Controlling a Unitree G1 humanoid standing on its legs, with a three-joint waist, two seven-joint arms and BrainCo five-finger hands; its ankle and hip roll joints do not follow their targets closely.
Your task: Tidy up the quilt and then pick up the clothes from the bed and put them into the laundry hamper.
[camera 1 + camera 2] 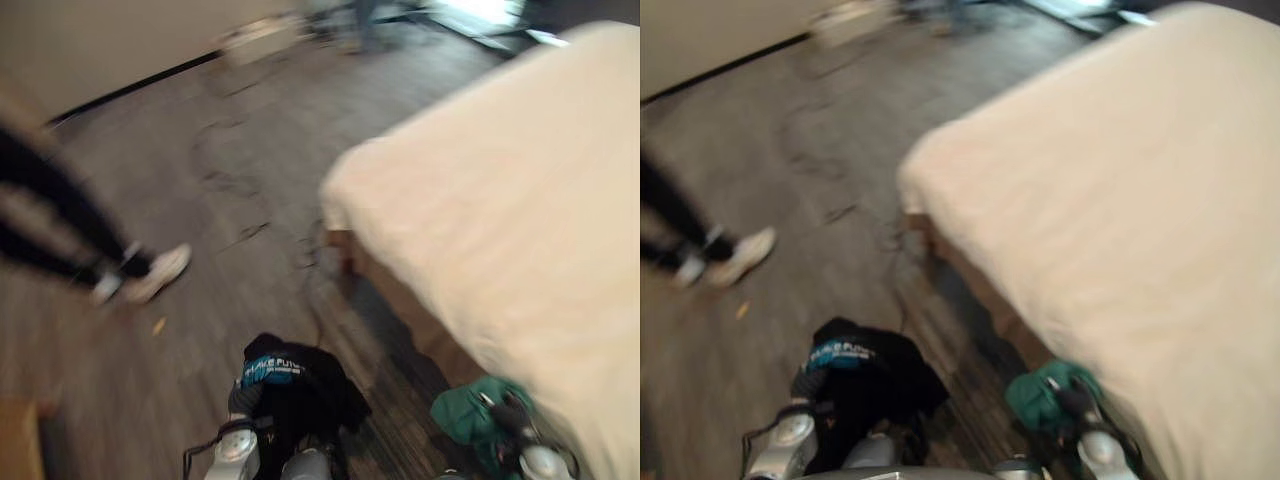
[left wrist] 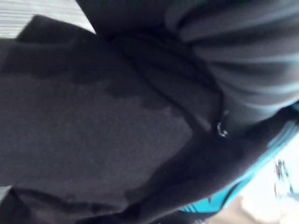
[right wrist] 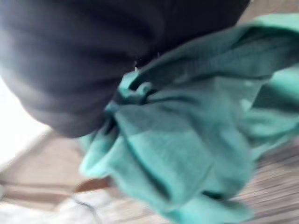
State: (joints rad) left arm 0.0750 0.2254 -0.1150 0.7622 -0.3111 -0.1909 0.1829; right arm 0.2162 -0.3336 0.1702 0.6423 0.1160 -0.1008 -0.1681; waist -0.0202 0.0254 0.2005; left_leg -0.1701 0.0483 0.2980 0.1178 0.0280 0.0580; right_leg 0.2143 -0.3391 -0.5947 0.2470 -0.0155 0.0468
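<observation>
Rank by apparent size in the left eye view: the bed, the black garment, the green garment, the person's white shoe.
1. Bed, by far the largest.
2. Black garment.
3. Green garment, somewhat smaller, though partly cut off at the edge, so unsure.
4. White shoe, the smallest.

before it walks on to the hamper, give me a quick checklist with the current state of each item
1. Black garment carried at the left hand: ok, it hangs bunched there; the fingers are hidden in cloth, so the grip itself cannot tell.
2. Green garment at the right hand: ok, bunched round it; grip cannot tell.
3. Bed free of clothes: ok on the part in view, a smooth cream quilt.
4. Garments off the floor: cannot tell, the black one hangs low.
5. Path clear: not ok, a person's shoe stands on the floor at the left.
6. Hamper located: cannot tell.
</observation>
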